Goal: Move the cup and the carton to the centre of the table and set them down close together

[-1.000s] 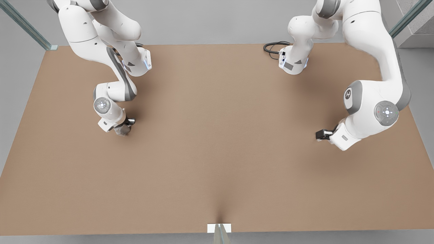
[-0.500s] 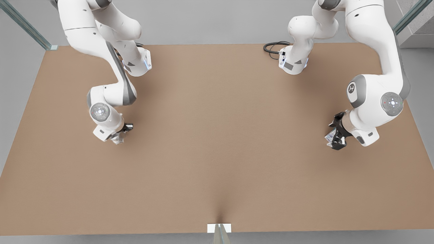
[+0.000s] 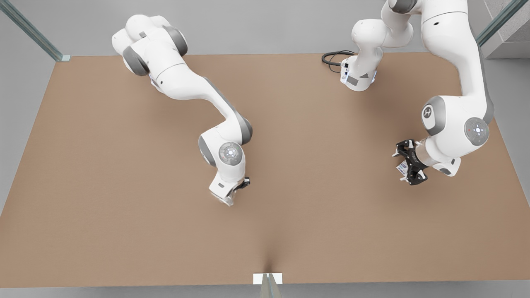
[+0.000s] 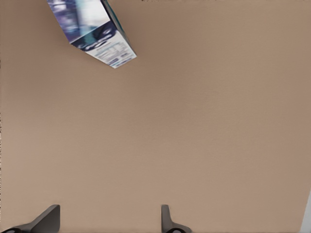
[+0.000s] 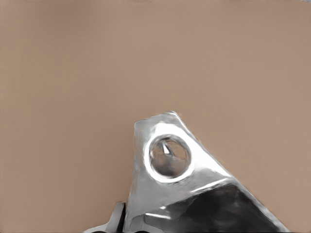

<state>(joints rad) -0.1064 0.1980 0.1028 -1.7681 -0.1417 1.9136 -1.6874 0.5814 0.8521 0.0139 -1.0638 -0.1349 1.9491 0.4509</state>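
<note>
Right gripper [image 3: 237, 191], just short of worktop [image 3: 290, 231] centre, a little toward the front view's left. The fingers [image 5: 116, 219] are clamped on the cup [image 5: 170, 160], which sits low over the surface; contact with the worktop can't be read.

- Judged step: set the cup down.
- Lower straight and level the base before letting go; the faceted, tapering sides could slip.
- Leave room alongside for the carton.

Left gripper [image 3: 410, 167], farther back at the front view's right. The fingers [image 4: 167, 221] are spread wide with nothing between them. The carton [image 4: 95, 29] is just beside them, ungripped and angled in the wrist view.

- Square the fingers to its flat faces before closing.
</note>
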